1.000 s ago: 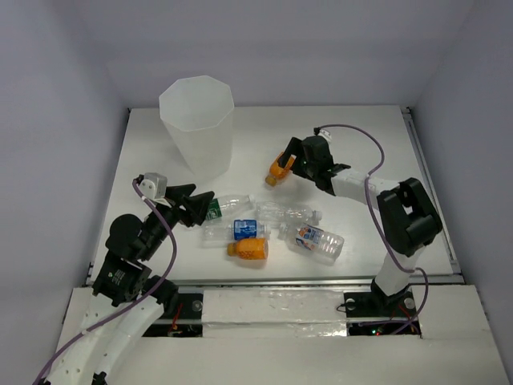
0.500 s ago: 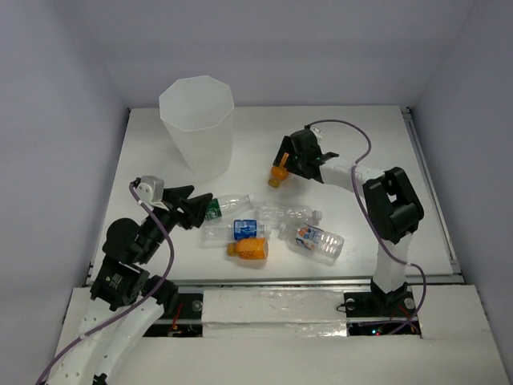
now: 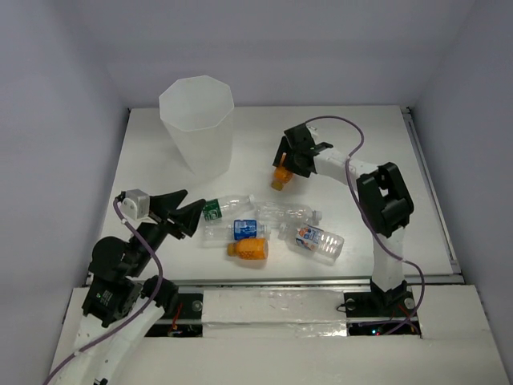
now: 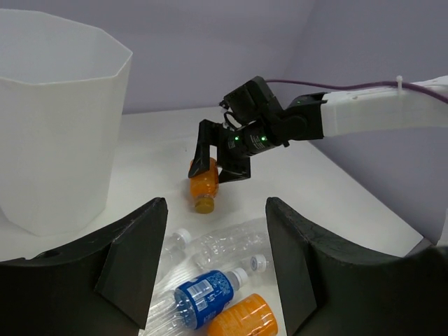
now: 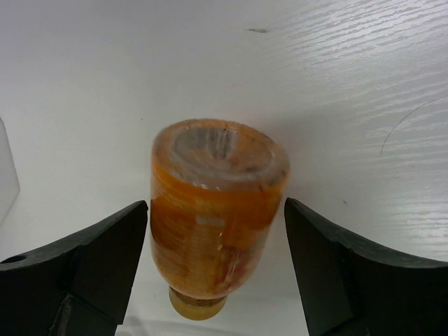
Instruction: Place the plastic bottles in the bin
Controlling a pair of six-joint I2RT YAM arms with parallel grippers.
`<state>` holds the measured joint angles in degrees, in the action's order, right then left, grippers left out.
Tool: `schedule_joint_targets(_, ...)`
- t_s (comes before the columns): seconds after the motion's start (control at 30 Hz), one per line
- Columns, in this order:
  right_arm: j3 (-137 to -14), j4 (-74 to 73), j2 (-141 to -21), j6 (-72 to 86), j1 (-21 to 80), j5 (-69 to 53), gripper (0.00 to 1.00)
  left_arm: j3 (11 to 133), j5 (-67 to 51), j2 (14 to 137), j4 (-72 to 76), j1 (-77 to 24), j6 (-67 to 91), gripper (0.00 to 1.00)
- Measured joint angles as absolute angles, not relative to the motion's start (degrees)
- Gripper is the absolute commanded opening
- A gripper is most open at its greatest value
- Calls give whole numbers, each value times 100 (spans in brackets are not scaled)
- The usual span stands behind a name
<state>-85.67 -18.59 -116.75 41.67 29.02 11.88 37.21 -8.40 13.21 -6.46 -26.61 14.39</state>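
Note:
A stubby orange bottle (image 3: 280, 178) lies on the table right of the bin (image 3: 197, 124). My right gripper (image 3: 283, 166) straddles it, jaws closed on it with a finger against each side (image 5: 215, 231). Another orange bottle (image 3: 250, 249), a blue-label bottle (image 3: 244, 229), a green-label bottle (image 3: 218, 208), a clear bottle (image 3: 288, 212) and an orange-blue-label bottle (image 3: 315, 239) lie in a cluster at the near middle. My left gripper (image 3: 186, 213) is open and empty, just left of the cluster, and faces it in the left wrist view (image 4: 215, 231).
The bin stands at the far left and fills the left of the left wrist view (image 4: 49, 126). The right arm's cable (image 3: 353, 140) loops above the table. Walls close in the back and both sides.
My left arm has drawn back toward the near left, away from the bottles. My right arm's wrist has swung further left and back, keeping its gripper over the orange bottle.

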Motion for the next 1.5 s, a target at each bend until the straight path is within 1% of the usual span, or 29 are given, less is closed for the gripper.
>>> schedule_joint_targets(0.13, -8947, -2235, -11902, 4123, 2912, 1210, 80, 3723, -801, 1160, -687, -2746, 1439, 55)
schedule_joint_targets(0.3, -9194, -2528, -12049, 4086, 2936, 1199, 65, 3728, -694, 941, -727, -2897, 1437, 55)
schedule_joint_targets(0.37, -9185, -2519, -12046, 4117, 2936, 1205, 62, 3756, -637, 899, -760, -2965, 1435, 55)
schedule_joint_targets(0.57, -8744, -2088, -11681, 4224, 2934, 1354, 62, 3765, -513, 878, -832, -3127, 1417, 55)
schedule_joint_targets(0.7, -8788, -1743, -11255, 4167, 2936, 1494, 62, 3765, -421, 880, -895, -3201, 1417, 55)
schedule_joint_targets(0.8, -9063, -1516, -10822, 4056, 2941, 1500, 62, 3765, -305, 895, -932, -3216, 1420, 55)
schedule_joint_targets(0.9, -9662, -1251, -10497, 3909, 3004, 1431, 62, 3765, -8, 950, -972, -3216, 1452, 55)
schedule_joint_targets(1.03, -10997, -956, -10484, 3623, 3343, 1328, 62, 3804, 624, 1105, -1129, -3216, 1579, 55)
schedule_joint_targets(1.17, -12582, -819, -10921, 3258, 3859, 1284, 62, 3841, 1164, 1275, -1249, -3216, 1712, 55)
schedule_joint_targets(1.23, -13498, -827, -11347, 3061, 4095, 1286, 63, 3848, 1295, 1389, -1304, -3214, 1756, 55)
schedule_joint_targets(1.33, -14427, -805, -11942, 2858, 4313, 1269, 63, 3854, 1374, 1653, -1343, -3214, 1813, 56)
schedule_joint_targets(1.5, -14643, -690, -12613, 2633, 4403, 1310, 63, 3861, 1317, 2163, -1409, -3162, 1855, 57)
